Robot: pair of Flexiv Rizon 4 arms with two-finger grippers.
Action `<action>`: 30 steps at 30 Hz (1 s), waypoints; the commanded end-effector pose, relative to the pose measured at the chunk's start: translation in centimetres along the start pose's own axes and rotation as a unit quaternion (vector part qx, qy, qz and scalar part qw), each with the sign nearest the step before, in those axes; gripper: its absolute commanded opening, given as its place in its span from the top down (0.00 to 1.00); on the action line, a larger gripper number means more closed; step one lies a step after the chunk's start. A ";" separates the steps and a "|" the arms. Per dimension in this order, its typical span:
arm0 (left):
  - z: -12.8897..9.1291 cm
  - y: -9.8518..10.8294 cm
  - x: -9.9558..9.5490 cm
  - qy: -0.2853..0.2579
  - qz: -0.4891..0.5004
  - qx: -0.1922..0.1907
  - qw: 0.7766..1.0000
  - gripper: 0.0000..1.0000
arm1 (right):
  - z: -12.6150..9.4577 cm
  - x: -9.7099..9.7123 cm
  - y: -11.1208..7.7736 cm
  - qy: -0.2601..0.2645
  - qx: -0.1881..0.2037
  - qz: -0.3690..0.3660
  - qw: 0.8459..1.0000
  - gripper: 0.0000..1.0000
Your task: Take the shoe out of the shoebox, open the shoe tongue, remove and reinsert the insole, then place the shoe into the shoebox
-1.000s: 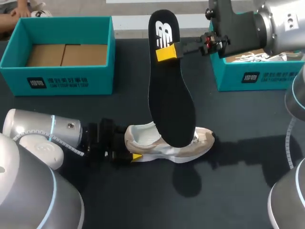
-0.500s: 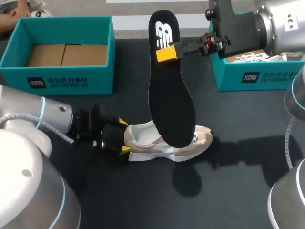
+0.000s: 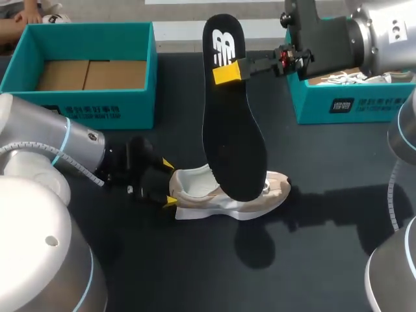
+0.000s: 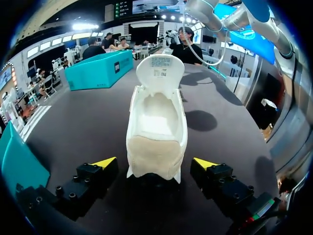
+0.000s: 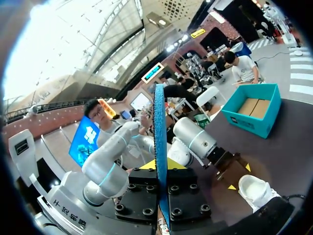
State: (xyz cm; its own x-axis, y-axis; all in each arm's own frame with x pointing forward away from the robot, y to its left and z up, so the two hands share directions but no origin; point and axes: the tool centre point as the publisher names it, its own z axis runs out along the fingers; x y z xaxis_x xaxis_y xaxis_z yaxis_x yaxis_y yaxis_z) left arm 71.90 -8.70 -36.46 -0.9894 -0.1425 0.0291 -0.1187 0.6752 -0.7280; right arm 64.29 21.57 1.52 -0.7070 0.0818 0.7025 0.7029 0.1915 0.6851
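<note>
- The open teal box [image 3: 78,71] stands well behind the shoe, off its heel side.
- Your left gripper [image 3: 168,183] sits at the shoe's heel with its fingers spread, one on each side of the heel and neither touching it.
- The shoe [image 3: 273,188] lies on its sole on the table [image 3: 195,273], outside both boxes, toe pointing away from your left gripper and tongue [image 4: 160,73] folded up.
- The black insole [image 3: 231,130] hangs on end over the shoe. You cannot tell whether its lower end touches the shoe.
- Your right gripper [image 3: 229,70] pinches the insole near its upper end, high above the shoe.
- A second teal box [image 3: 338,104] stands behind the shoe, off its toe side.
</note>
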 end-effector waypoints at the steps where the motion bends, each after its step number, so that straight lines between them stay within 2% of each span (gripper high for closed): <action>1: -0.1 -1.9 -0.5 0.010 -0.009 -0.047 0.999 0.00 | 0.3 0.0 0.1 -0.001 0.001 0.001 1.000 1.00; 3: -0.3 -2.2 -0.6 0.006 -0.007 -0.069 0.998 0.00 | 0.3 0.0 0.1 -0.001 0.001 0.001 1.000 1.00; 4: -0.6 -2.6 -0.6 0.009 -0.021 -0.097 0.995 0.00 | 0.3 0.0 0.1 -0.001 0.001 0.001 1.000 1.00; 6: -0.8 -3.1 -0.7 0.020 -0.032 -0.113 0.993 0.00 | 0.3 0.0 0.1 -0.001 0.001 0.001 1.000 1.00; 8: -1.0 -3.5 -0.9 0.024 -0.047 -0.152 0.987 0.00 | 0.3 0.0 0.1 -0.001 0.001 0.001 1.000 1.00; 12: -1.0 -3.9 -1.0 0.035 -0.055 -0.198 0.978 0.00 | 0.3 0.0 0.1 -0.001 0.001 0.001 1.000 1.00; 16: -0.6 -4.3 -1.1 0.054 -0.071 -0.264 0.960 0.00 | 0.3 0.0 0.1 -0.001 0.001 0.001 1.000 1.00; 18: -0.4 -4.5 -1.1 0.044 -0.064 -0.301 0.950 0.00 | 0.3 0.0 0.1 -0.001 0.001 0.001 1.000 1.00; 25: -0.3 -5.2 -0.5 0.037 -0.061 -0.374 0.925 0.00 | 0.3 0.0 0.1 -0.001 0.001 0.001 1.000 1.00; 30: 0.0 -5.6 -0.3 0.028 -0.057 -0.396 0.916 0.00 | 0.3 0.0 0.1 -0.001 0.001 0.001 1.000 1.00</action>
State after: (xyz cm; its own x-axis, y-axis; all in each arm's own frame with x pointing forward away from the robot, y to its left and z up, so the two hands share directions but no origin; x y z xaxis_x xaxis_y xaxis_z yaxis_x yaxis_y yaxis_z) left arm 72.91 -11.82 -32.58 -0.9664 -0.2196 0.1334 -0.2462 0.9400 -0.2362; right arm 64.28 21.56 1.53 -0.7068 0.0820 0.7027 0.7031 0.1914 0.6849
